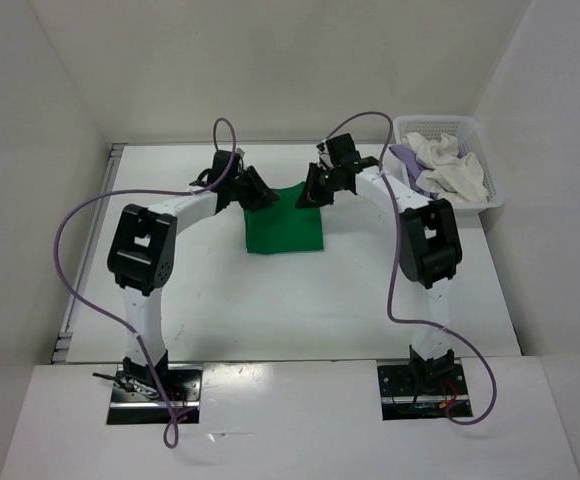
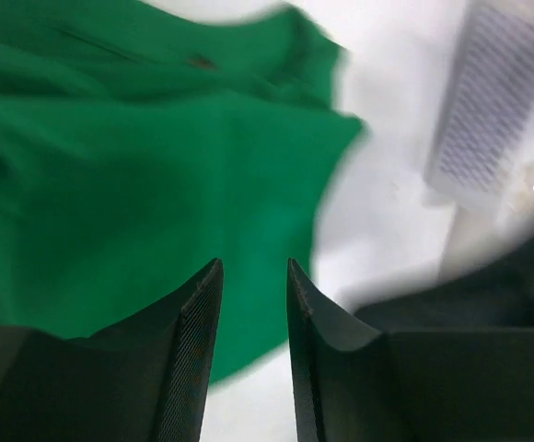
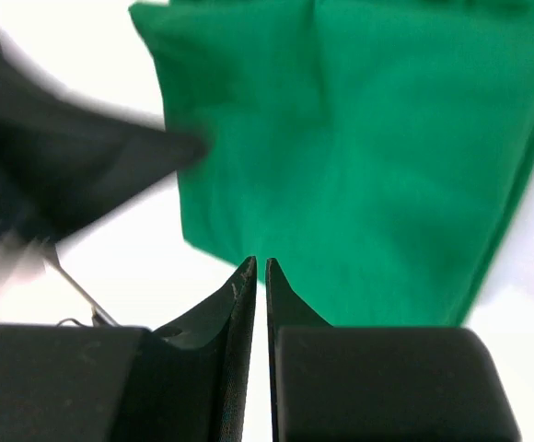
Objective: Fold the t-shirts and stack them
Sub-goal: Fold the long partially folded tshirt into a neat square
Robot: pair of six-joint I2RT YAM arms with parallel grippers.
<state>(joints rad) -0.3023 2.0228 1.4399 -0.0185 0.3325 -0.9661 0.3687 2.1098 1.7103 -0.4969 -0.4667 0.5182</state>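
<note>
The green t-shirt (image 1: 285, 225) lies folded into a compact rectangle on the white table (image 1: 270, 310), a little beyond the middle, between the two arms. It lies flat, with its far edge under the two claws.

The left gripper (image 1: 260, 195) hangs over the far left corner of the green cloth. In its wrist view its fingers (image 2: 203, 313) stand apart with a clear gap. There is nothing between them, so this claw is released. The shirt is seen below and beyond them, with its collar side toward the far end.

The right gripper (image 1: 308, 192) is over the far right corner of the same shirt, close to the left one. Its fingers (image 3: 239, 304) are clenched almost fully, and only a thin slit stays between the tips. I see no cloth pinched in the slit.

At the far right corner of the table stands the white lattice basket (image 1: 440, 122). The white t-shirt (image 1: 455, 170) lies crumpled inside it. The lavender t-shirt (image 1: 404, 157) shows at the basket's left side, partly under the white one.
</note>
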